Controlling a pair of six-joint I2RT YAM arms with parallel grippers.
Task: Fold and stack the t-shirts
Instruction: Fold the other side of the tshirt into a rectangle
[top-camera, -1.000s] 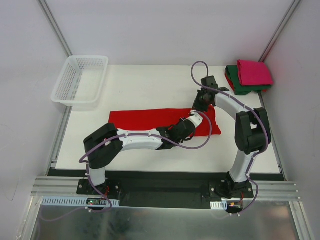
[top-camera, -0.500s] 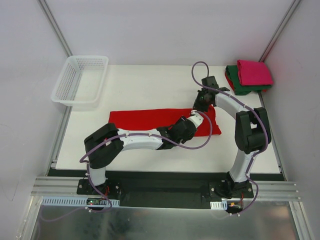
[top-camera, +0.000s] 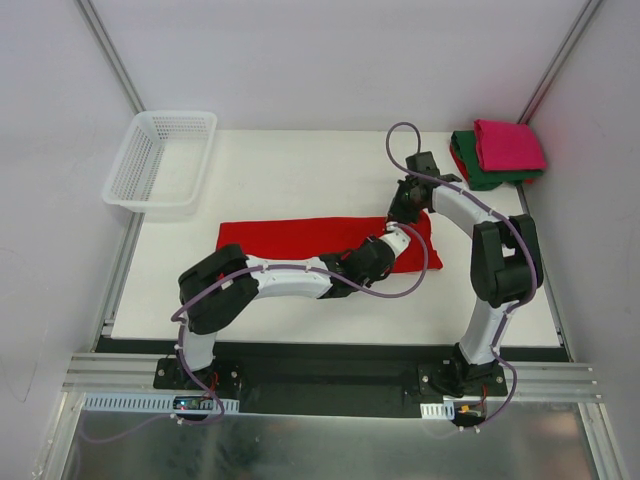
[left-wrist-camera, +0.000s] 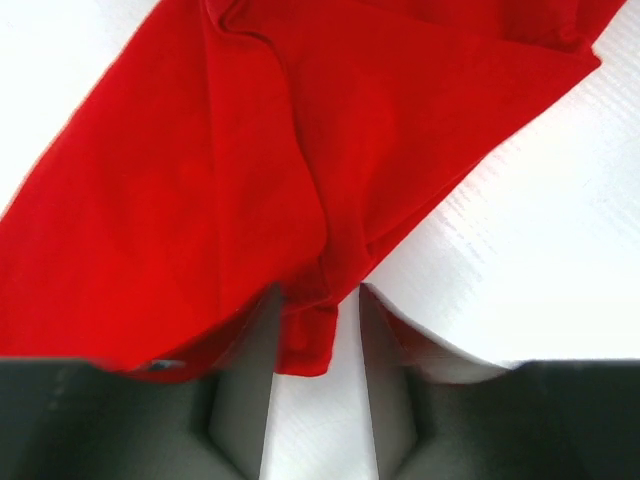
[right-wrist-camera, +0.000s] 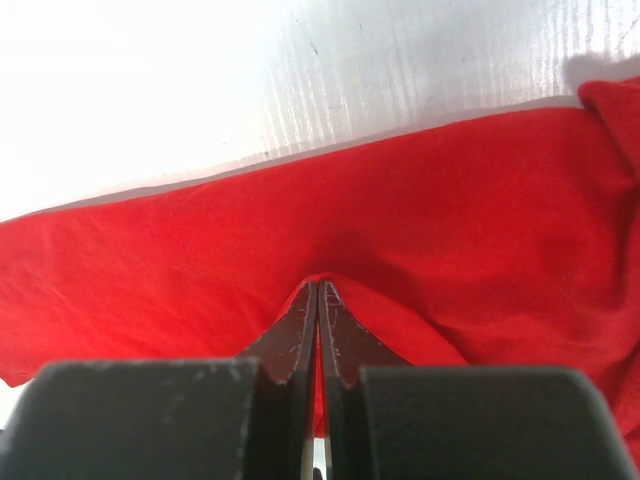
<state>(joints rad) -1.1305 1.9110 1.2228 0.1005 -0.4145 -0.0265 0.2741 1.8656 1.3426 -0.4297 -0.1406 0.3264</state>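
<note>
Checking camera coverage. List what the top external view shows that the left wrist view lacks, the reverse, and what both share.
Only top external: the white basket at the far-left corner of the table, the pink t-shirt stacked on the green t-shirt at the far right, and the right claw at the far edge of the red t-shirt. Only left wrist: the left claw up close, its fingers apart around a fold at the shirt's edge. Both: the red t-shirt and the white table.
</note>
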